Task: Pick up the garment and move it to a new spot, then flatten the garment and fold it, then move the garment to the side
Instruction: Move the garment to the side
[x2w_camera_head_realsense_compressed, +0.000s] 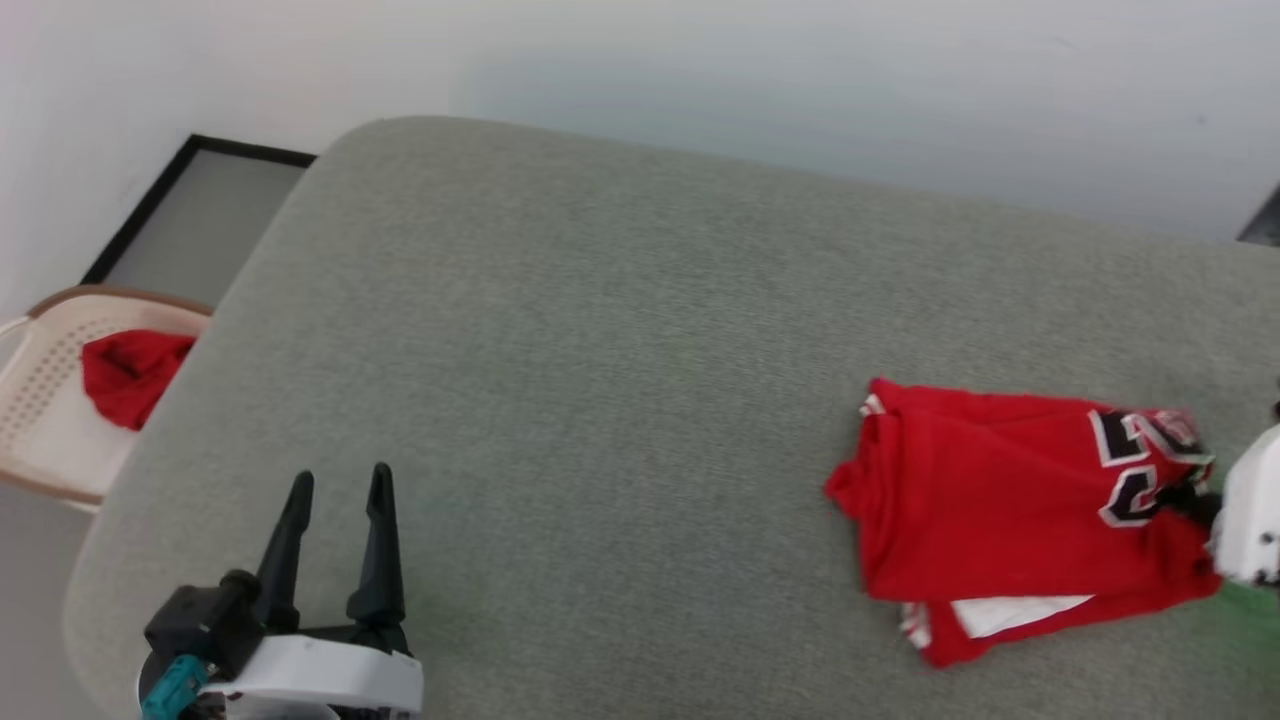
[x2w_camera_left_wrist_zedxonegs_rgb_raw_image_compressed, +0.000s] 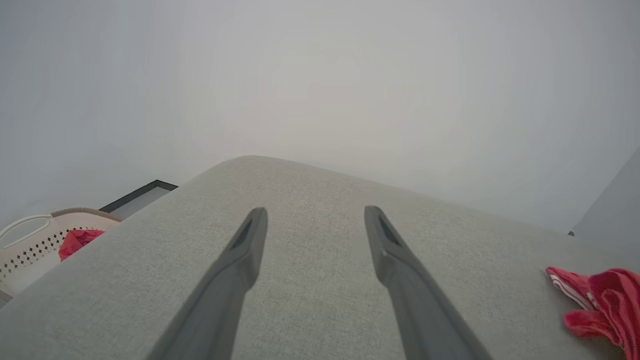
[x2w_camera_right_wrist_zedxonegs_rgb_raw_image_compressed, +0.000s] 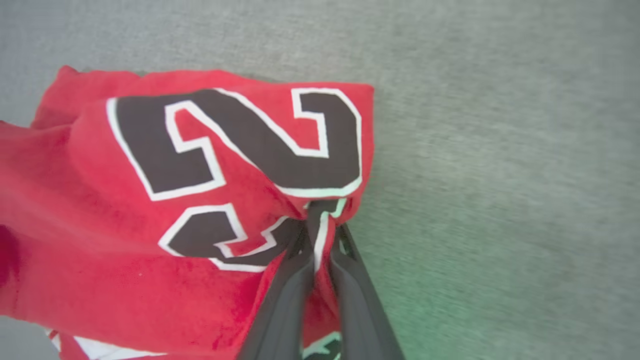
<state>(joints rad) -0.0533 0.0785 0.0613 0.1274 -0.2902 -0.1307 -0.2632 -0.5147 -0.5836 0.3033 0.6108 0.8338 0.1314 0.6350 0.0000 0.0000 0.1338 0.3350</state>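
Observation:
The garment is a red jersey with a black, white-outlined number, lying folded at the right side of the grey padded table. A white sleeve part peeks out beneath its near edge. My right gripper is shut on a pinch of the garment at the printed number, and its white wrist shows at the head view's right edge. My left gripper stands open at the lower left over bare table, well away from the jersey. In the left wrist view its fingers are spread, with the garment's edge at the far right.
A cream perforated laundry basket stands off the table's left edge with a plain red cloth in it. A black-framed panel lies on the floor behind it. A pale wall runs along the table's far side.

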